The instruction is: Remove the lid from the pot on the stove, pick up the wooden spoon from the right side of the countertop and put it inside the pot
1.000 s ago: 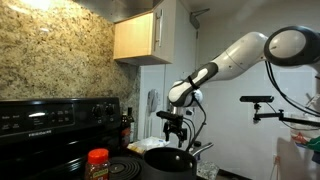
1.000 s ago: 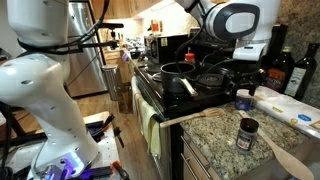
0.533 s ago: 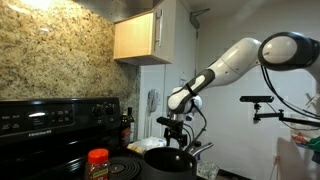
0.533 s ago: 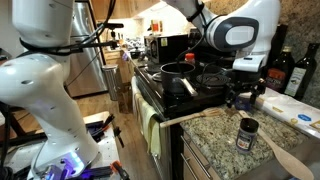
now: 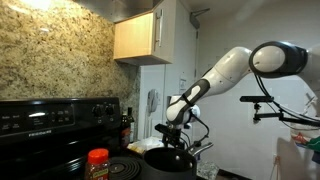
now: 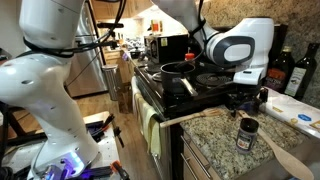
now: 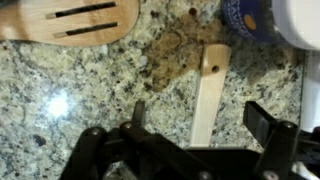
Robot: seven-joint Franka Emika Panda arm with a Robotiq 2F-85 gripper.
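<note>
The Robotiq gripper [image 7: 196, 118] hangs low over a speckled granite countertop [image 7: 70, 95] with its fingers [image 7: 137, 110] spread wide. The straight handle of the wooden spoon [image 7: 208, 98] lies flat on the stone between them, untouched by either one. A small hole shows near the handle's far end, beside a brownish patch in the granite.

A slotted wooden spatula [image 7: 70, 18] rests along the top of the wrist view, well apart from the spoon. A blue-and-white object [image 7: 247, 12] is cut off at the upper edge, too partial to identify.

In an exterior view the gripper [image 6: 243, 98] sits at the counter's edge just beside the stove [image 6: 170, 95]. The dark pot [image 6: 178, 70] stands on the cooktop behind it, and no lid covers it. A small dark-capped jar [image 6: 247, 132] stands on the granite nearby, with tall bottles [image 6: 283, 68] against the wall.

From the opposite side the room shows a mottled stone backsplash [image 5: 50, 50], a light wooden cabinet [image 5: 135, 38] and the range's raised control panel. An orange-lidded jar [image 5: 97, 160] stands near the pot [image 5: 168, 160].
</note>
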